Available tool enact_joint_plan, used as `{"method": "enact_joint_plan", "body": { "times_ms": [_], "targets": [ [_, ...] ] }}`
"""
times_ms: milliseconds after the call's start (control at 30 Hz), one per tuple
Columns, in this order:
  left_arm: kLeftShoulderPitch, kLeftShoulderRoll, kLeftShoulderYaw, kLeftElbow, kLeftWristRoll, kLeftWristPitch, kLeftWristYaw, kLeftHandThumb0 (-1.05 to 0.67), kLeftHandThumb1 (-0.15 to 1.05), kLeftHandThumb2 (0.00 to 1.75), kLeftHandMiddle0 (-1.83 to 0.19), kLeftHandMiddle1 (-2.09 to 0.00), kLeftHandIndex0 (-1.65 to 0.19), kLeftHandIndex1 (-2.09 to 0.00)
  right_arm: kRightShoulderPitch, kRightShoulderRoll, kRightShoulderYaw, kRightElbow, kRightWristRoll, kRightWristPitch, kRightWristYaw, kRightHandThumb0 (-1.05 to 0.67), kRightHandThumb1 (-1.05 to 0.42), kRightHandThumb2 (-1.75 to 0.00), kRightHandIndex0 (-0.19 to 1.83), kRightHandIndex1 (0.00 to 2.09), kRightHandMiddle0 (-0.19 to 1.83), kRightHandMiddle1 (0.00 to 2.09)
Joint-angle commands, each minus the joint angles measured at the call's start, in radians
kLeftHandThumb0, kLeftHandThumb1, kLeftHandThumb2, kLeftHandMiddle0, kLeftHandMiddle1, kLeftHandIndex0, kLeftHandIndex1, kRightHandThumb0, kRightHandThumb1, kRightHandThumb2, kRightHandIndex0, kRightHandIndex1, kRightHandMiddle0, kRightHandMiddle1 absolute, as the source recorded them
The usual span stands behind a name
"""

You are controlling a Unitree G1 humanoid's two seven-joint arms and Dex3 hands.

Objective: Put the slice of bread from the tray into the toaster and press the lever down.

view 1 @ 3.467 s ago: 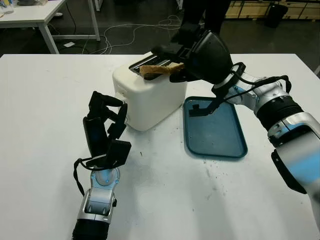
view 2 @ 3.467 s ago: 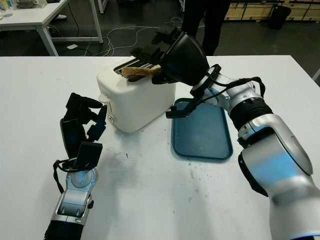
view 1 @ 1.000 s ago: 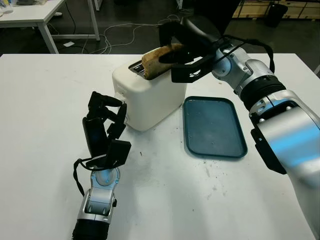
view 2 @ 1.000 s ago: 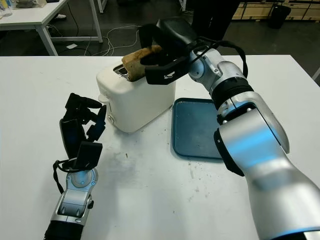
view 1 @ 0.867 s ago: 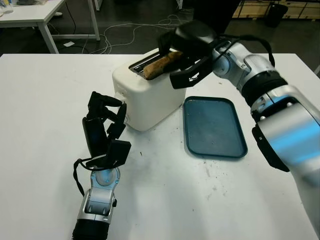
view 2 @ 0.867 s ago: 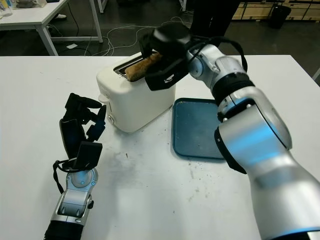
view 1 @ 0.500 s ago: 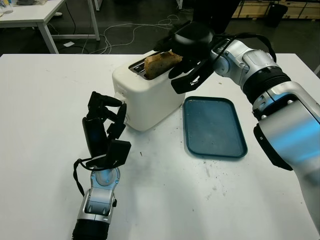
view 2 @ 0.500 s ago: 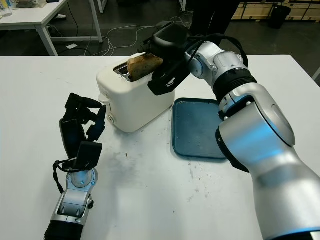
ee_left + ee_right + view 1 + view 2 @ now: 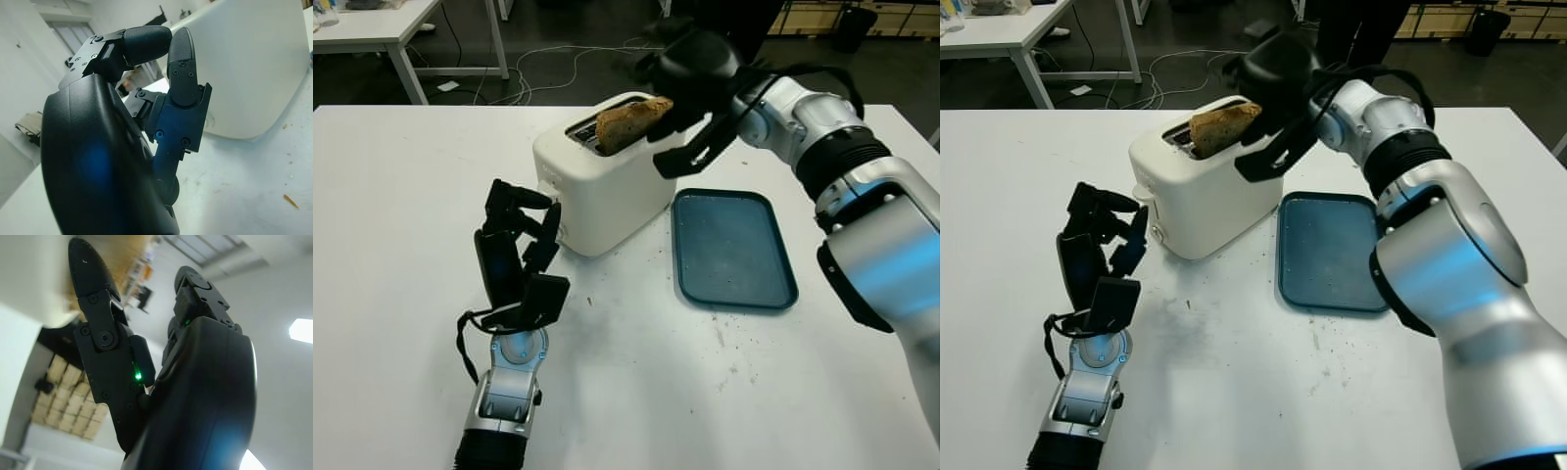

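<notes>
A browned slice of bread (image 9: 631, 121) stands tilted in the slot of the white toaster (image 9: 607, 191), with most of it sticking out above the top. My right hand (image 9: 685, 103) hovers just behind and to the right of the slice, open, its fingers (image 9: 105, 350) holding nothing. The blue tray (image 9: 734, 253) lies bare to the right of the toaster. My left hand (image 9: 517, 250) is held tilted upward above the table just left of the toaster's front face (image 9: 254, 73), its fingers (image 9: 181, 63) curled on nothing.
The white table (image 9: 401, 196) spreads wide to the left and toward me, with crumbs scattered near the tray. Behind the far edge are a dark floor with cables (image 9: 568, 64), another white table (image 9: 382, 29) and a standing person's legs (image 9: 1342, 24).
My right hand turned the bread from lying across the toaster top to standing in the slot, then let go and rose slightly. The left hand has not moved.
</notes>
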Motion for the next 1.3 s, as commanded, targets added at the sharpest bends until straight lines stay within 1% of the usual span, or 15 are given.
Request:
{"method": "enact_joint_plan", "body": {
  "times_ms": [0,67,133,200,300,400,467,533,700,833,933,1133,1167,1200,1267],
  "targets": [
    [0.011,-0.013,0.000,0.000,0.009,-0.003,0.005,-0.39,0.92,0.38,-0.77,-1.75,-0.39,-1.73,0.118,0.008,-0.126,-0.028,0.152,-0.105,-0.034,-0.50,-0.92,-0.05,0.31,0.87,0.65,0.20],
    [0.003,-0.002,0.009,0.004,0.009,-0.010,0.006,-0.39,0.92,0.38,-0.78,-1.75,-0.40,-1.73,0.237,0.025,-0.224,-0.091,0.297,-0.199,0.028,-0.46,-0.92,-0.08,0.48,0.95,0.77,0.26],
    [-0.001,0.009,0.015,0.000,0.031,0.004,0.015,-0.39,0.92,0.37,-0.79,-1.75,-0.41,-1.72,0.359,0.022,-0.273,-0.195,0.382,-0.248,0.083,-0.40,-0.92,-0.12,0.66,1.07,0.85,0.30],
    [-0.006,0.022,0.023,-0.003,0.038,0.003,0.010,-0.39,0.92,0.38,-0.78,-1.75,-0.40,-1.69,0.537,0.007,-0.311,-0.386,0.457,-0.251,0.142,-0.33,-0.92,-0.18,0.82,1.05,0.90,0.32],
    [-0.018,0.044,0.038,-0.013,0.034,0.006,-0.013,-0.39,0.92,0.38,-0.78,-1.75,-0.41,-1.60,0.800,0.009,-0.346,-0.668,0.604,-0.187,0.268,-0.32,-0.92,-0.29,0.90,1.12,0.94,0.41],
    [-0.035,0.069,0.049,-0.022,0.029,0.010,-0.034,-0.39,0.92,0.35,-0.77,-1.75,-0.44,-1.51,0.991,0.032,-0.368,-0.853,0.629,-0.074,0.299,-0.35,-0.92,-0.36,0.91,1.27,0.82,0.87],
    [-0.049,0.089,0.057,-0.029,0.033,0.014,-0.048,-0.38,0.92,0.34,-0.78,-1.75,-0.47,-1.46,1.109,0.077,-0.375,-0.968,0.641,0.041,0.301,-0.37,-0.92,-0.38,0.90,1.34,0.79,1.02],
    [-0.061,0.111,0.062,-0.036,0.049,0.024,-0.058,-0.38,0.92,0.32,-0.79,-1.75,-0.49,-1.40,1.190,0.116,-0.377,-1.036,0.612,0.117,0.290,-0.37,-0.92,-0.38,0.84,1.38,0.74,1.04],
    [-0.087,0.171,0.073,-0.058,0.115,0.068,-0.074,-0.40,0.92,0.27,-0.79,-1.75,-0.55,-1.31,1.253,0.172,-0.385,-1.063,0.444,0.148,0.210,-0.36,-0.92,-0.33,0.84,1.30,0.85,0.73],
    [-0.104,0.234,0.085,-0.080,0.139,0.095,-0.117,-0.36,0.92,0.23,-0.78,-1.75,-0.58,-1.26,1.262,0.213,-0.400,-1.069,0.372,0.130,0.135,-0.37,-0.92,-0.35,0.84,1.29,0.91,0.65],
    [-0.130,0.313,0.091,-0.094,0.172,0.119,-0.175,-0.33,0.92,0.21,-0.73,-1.75,-0.67,-1.07,1.264,0.233,-0.407,-1.075,0.330,0.103,0.088,-0.37,-0.92,-0.37,0.81,1.44,0.93,0.66],
    [-0.195,0.485,0.080,-0.120,0.201,0.172,-0.374,-0.25,0.92,0.17,-0.78,-1.63,-0.90,-0.55,1.251,0.244,-0.405,-1.075,0.261,0.081,0.013,-0.35,-0.92,-0.33,0.84,1.37,0.95,0.64],
    [-0.206,0.509,0.078,-0.128,0.202,0.189,-0.415,-0.25,0.92,0.14,-0.80,-1.58,-0.93,-0.48,1.248,0.244,-0.405,-1.073,0.259,0.079,0.009,-0.36,-0.92,-0.32,0.85,1.35,0.96,0.63],
    [-0.218,0.530,0.076,-0.135,0.201,0.203,-0.452,-0.25,0.92,0.11,-0.83,-1.39,-0.99,-0.40,1.246,0.244,-0.405,-1.072,0.257,0.077,0.005,-0.36,-0.92,-0.32,0.86,1.35,0.97,0.63],
    [-0.244,0.570,0.067,-0.146,0.196,0.227,-0.529,-0.23,0.91,0.07,-0.89,-1.24,-1.05,-0.31,1.243,0.244,-0.406,-1.072,0.255,0.077,0.002,-0.36,-0.92,-0.31,0.87,1.35,0.97,0.63]
  ]
}}
